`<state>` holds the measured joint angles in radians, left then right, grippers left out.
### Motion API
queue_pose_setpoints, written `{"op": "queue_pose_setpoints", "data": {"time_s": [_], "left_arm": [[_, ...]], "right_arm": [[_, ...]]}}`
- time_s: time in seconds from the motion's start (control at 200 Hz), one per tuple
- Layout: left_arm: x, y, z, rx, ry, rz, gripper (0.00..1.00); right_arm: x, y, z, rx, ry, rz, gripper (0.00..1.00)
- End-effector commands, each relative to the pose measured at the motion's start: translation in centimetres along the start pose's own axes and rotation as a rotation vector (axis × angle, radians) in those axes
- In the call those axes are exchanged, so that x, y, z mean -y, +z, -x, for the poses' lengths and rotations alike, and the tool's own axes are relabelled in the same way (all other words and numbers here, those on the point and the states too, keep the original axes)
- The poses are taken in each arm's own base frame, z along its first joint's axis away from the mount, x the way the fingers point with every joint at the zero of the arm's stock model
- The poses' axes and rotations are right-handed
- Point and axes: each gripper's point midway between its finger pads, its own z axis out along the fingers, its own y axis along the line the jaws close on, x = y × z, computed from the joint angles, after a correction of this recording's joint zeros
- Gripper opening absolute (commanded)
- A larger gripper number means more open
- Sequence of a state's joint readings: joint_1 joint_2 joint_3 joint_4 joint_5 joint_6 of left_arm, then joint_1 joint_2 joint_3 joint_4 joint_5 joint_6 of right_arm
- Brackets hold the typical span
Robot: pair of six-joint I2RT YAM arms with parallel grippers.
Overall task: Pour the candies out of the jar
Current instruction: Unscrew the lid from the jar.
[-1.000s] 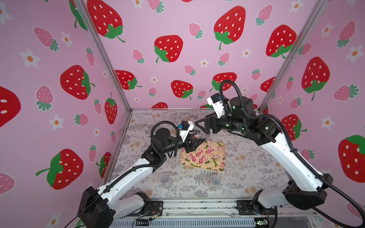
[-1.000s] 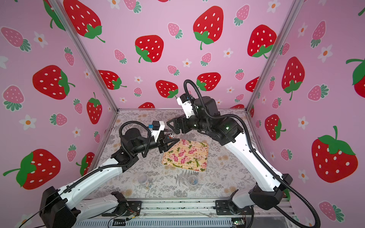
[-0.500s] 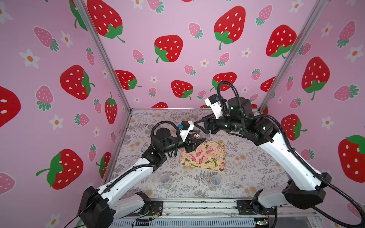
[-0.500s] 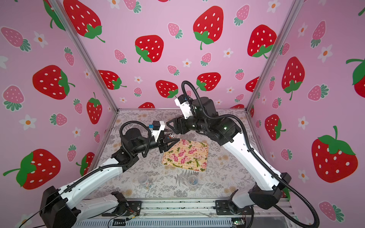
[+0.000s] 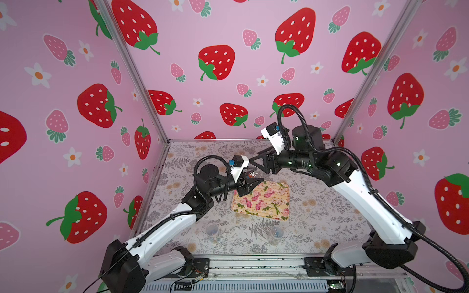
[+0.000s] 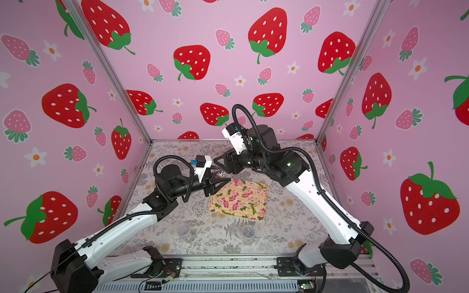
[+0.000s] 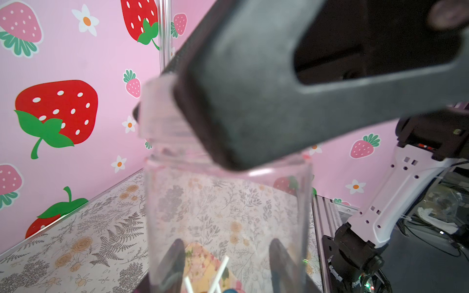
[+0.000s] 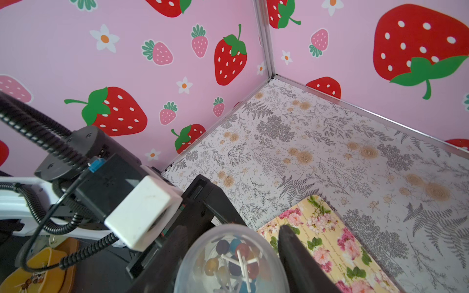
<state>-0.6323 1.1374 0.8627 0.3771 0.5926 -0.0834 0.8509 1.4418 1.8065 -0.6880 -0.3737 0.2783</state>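
While upright, jar (image 7: 228, 203) in left claw (image 7: 225, 243)

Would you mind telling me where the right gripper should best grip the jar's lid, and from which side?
Grip the lid by its round side wall, coming from above: the jar stands roughly upright in the left gripper, whose fingers occupy its body.

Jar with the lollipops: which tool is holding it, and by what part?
The left tool is shut on the jar, around its clear body. The right tool flanks the lid and grips it.
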Motion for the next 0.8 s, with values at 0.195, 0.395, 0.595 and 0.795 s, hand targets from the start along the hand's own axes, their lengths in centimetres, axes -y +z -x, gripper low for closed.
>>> {"op": "queue_pose_setpoints", "data": {"time_s": [0.195,0.395,0.595,0.795], "left_arm": [[4.5,-1.0,3.3,0.033,-0.023,-0.224,0.46],[5.5,-1.3,3.5,0.027,-0.044,-0.278,0.47],[5.7,-1.4,3.6,0.02,-0.048,-0.288,0.47],[5.2,-1.2,3.6,0.029,-0.034,-0.259,0.46]], "right_arm": [[-4.0,-4.7,4.5,0.201,-0.385,0.395,0.44],[-5.0,-6.3,5.7,0.269,-0.507,0.541,0.43],[-5.6,-6.4,6.2,0.278,-0.55,0.598,0.45],[-5.6,-5.4,5.3,0.249,-0.531,0.607,0.47]]}}
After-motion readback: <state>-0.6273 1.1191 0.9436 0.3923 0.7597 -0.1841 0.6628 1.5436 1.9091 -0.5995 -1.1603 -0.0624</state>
